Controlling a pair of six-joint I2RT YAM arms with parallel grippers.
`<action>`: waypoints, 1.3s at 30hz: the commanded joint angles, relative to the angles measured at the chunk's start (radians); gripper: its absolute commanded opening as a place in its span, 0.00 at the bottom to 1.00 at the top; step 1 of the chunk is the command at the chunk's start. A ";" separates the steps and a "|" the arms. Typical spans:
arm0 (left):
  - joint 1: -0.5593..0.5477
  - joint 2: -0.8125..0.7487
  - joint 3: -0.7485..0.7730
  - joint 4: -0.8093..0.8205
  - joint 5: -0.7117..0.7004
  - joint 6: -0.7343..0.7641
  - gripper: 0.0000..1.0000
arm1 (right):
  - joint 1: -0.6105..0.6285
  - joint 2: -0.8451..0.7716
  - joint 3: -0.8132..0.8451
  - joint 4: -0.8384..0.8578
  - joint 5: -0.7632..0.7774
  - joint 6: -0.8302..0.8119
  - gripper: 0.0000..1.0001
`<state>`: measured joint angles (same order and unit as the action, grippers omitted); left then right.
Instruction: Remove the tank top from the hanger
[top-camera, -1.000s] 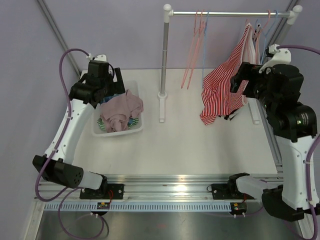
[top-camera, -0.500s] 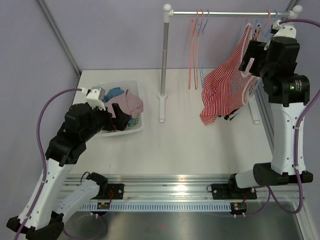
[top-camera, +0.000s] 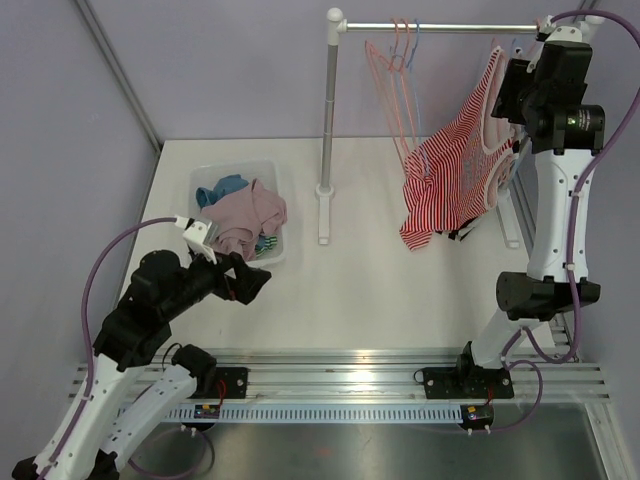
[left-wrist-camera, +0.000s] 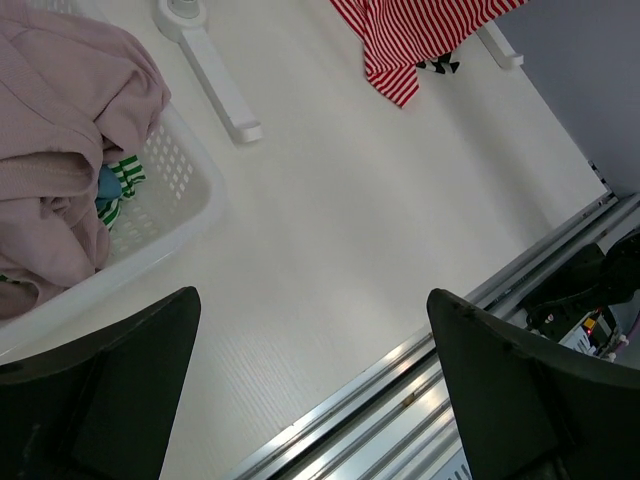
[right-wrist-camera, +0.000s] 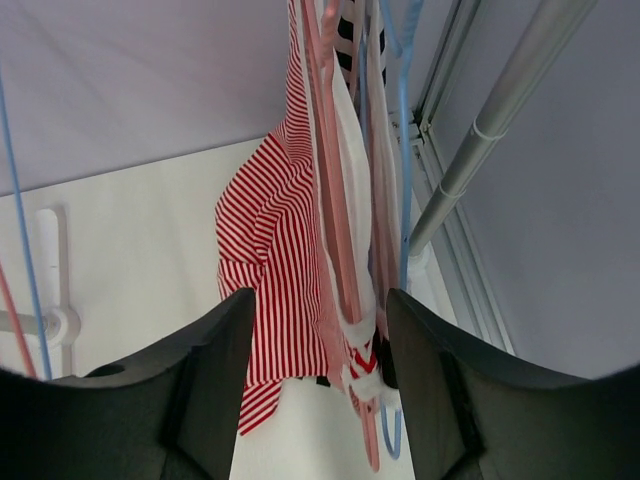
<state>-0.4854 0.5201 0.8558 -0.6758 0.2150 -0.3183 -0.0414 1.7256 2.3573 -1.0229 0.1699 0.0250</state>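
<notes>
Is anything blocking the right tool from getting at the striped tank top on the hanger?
Nothing visible does. In the wrist view the right tool faces the tank top and a pink hanger head-on, in line with the gap between its fingers. A blue hanger hangs close beside them, not in front.
</notes>
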 joint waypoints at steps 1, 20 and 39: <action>-0.004 -0.035 -0.018 0.082 0.047 0.035 0.99 | -0.015 0.049 0.092 0.006 -0.027 -0.049 0.62; -0.021 -0.028 -0.034 0.076 0.067 0.038 0.99 | -0.095 0.161 0.096 0.043 -0.256 -0.031 0.27; -0.028 -0.009 -0.037 0.076 0.083 0.044 0.99 | -0.104 0.095 0.068 0.061 -0.205 -0.053 0.37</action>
<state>-0.5072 0.5083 0.8238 -0.6369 0.2626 -0.2874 -0.1387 1.8603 2.4241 -1.0084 -0.0433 -0.0074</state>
